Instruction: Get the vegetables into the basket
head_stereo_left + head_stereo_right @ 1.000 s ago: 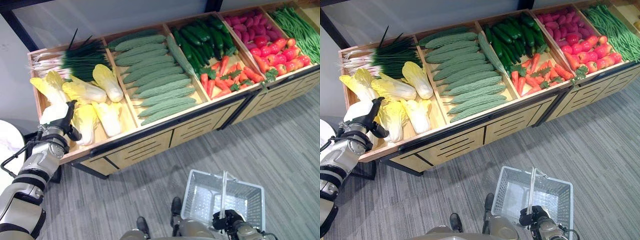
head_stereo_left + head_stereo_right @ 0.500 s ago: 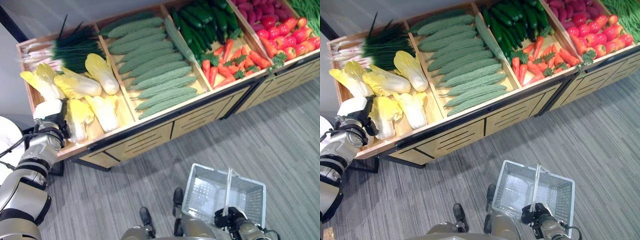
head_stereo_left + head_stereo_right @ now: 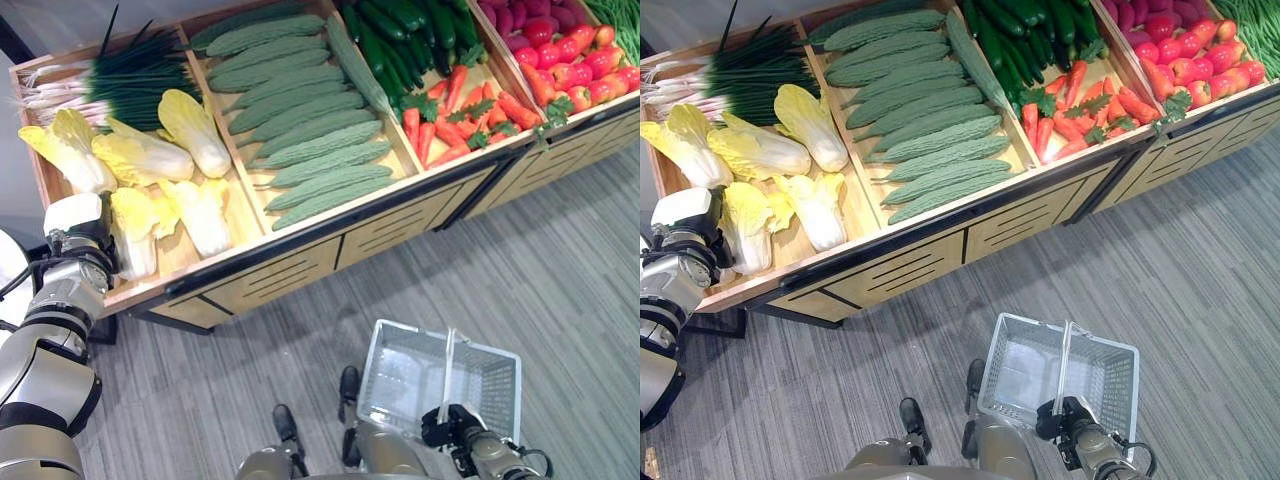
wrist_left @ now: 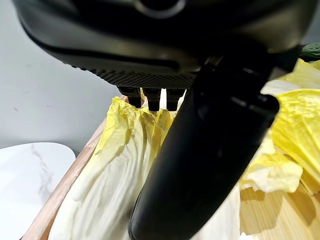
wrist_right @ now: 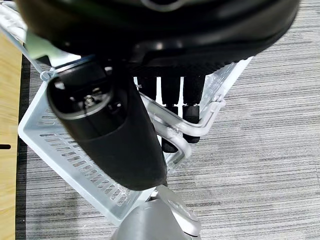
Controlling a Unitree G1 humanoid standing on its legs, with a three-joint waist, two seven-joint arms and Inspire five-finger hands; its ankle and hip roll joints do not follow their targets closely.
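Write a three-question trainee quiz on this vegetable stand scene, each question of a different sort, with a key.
1. True or false: the basket already holds a vegetable.
2. Multiple choice: the left hand is at which vegetable? A) carrots B) napa cabbage C) bitter melons
3. Fill in: the right hand is curled round the basket's ____.

Key:
1. False; the basket is empty.
2. B; the left wrist view shows the hand against a napa cabbage, in the bin beside the bitter melons. Whether its fingers have closed is not clear.
3. Handle.
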